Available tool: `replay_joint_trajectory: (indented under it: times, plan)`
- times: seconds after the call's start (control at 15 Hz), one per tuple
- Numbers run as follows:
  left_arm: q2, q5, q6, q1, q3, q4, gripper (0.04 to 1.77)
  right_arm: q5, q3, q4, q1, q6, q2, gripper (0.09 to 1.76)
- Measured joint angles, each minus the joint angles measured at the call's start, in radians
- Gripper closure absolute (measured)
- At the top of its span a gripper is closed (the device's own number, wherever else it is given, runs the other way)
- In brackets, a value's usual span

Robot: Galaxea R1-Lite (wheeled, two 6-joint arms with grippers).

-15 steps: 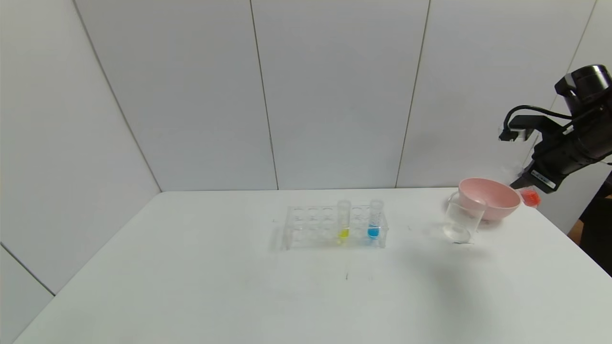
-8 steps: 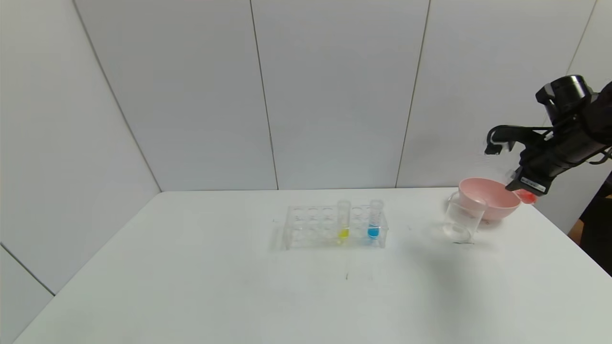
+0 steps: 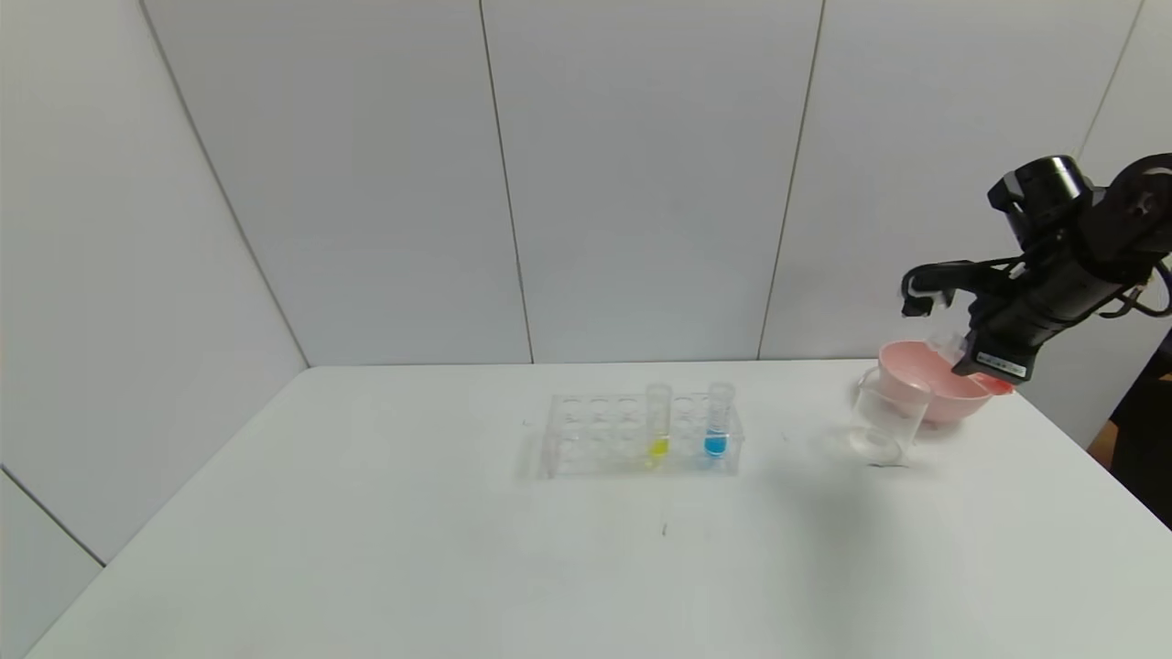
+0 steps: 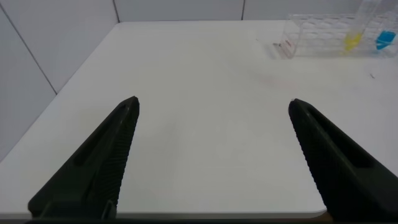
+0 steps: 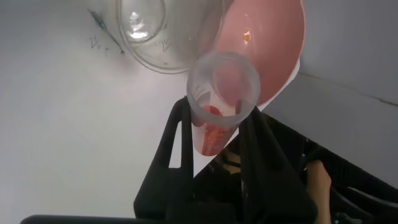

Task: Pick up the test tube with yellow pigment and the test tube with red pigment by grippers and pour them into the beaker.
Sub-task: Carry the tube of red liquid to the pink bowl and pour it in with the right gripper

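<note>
My right gripper (image 3: 982, 362) is shut on the test tube with red pigment (image 3: 1001, 383) and holds it tilted above the pink bowl, its mouth pointing toward the beaker (image 3: 886, 421). In the right wrist view the red tube (image 5: 219, 99) sits between the fingers (image 5: 177, 134), with the beaker (image 5: 158, 31) just beyond its open mouth. The test tube with yellow pigment (image 3: 658, 423) stands upright in the clear rack (image 3: 595, 437). My left gripper (image 4: 211, 102) is open and empty over the table's near left part, out of the head view. It sees the yellow tube (image 4: 354, 34) far off.
A pink bowl (image 3: 925, 366) stands right behind the beaker at the table's right rear, also in the right wrist view (image 5: 267, 43). A blue-liquid tube (image 3: 718, 423) stands in the rack beside the yellow one. The table's right edge (image 3: 1080, 448) is close to the bowl.
My right arm has moved slightly left and down with the red tube at the pink bowl, turning the tube. Rack and beaker have not moved.
</note>
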Motion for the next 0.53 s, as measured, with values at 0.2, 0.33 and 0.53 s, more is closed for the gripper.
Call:
replay_joint_trajectory:
  times: [0.2, 0.33, 0.53]
  plan:
    - [0.0, 0.0, 0.0, 0.0, 0.0, 0.0, 0.09, -0.076, 0.0, 0.031, 0.014, -0.033, 0.0, 1.36]
    - [0.0, 0.0, 0.0, 0.0, 0.0, 0.0, 0.09, -0.104, 0.0, 0.036, 0.025, -0.048, 0.002, 1.36]
    - [0.0, 0.0, 0.0, 0.0, 0.0, 0.0, 0.09, -0.168, 0.0, 0.038, 0.046, -0.069, 0.009, 1.36]
